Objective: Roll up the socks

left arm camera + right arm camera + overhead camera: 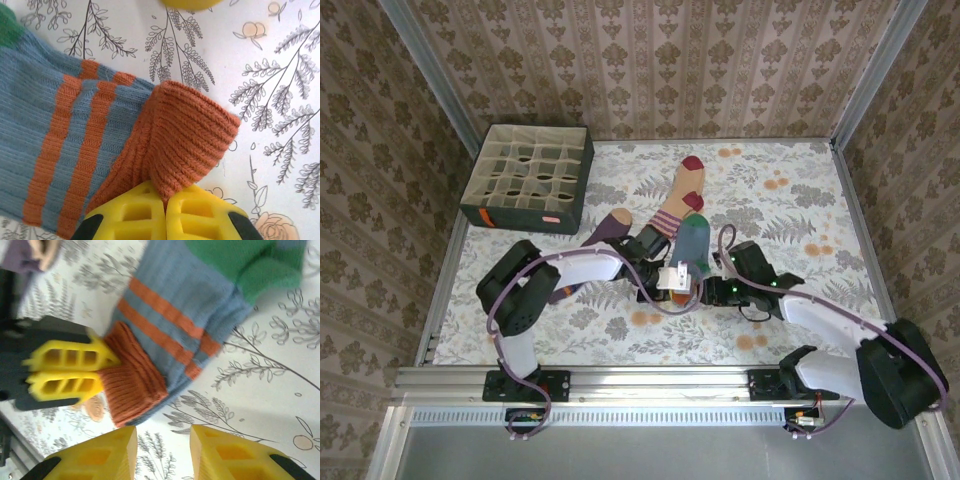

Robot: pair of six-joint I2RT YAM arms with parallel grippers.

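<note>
The blue-grey sock lies mid-table, its green toe pointing away and its orange cuff towards me. My left gripper is shut on that cuff, pinching a fold of the orange knit between its yellow fingers. My right gripper stands open just beside the cuff, with bare tablecloth between its fingers. In the top view the left gripper and right gripper meet at the sock's near end. The peach sock with maroon toe lies behind it. The purple sock lies to the left.
A dark fabric box with grid compartments stands at the back left. Floral tablecloth lies open on the right side. Patterned walls close off the back and both sides. A metal rail runs along the near edge.
</note>
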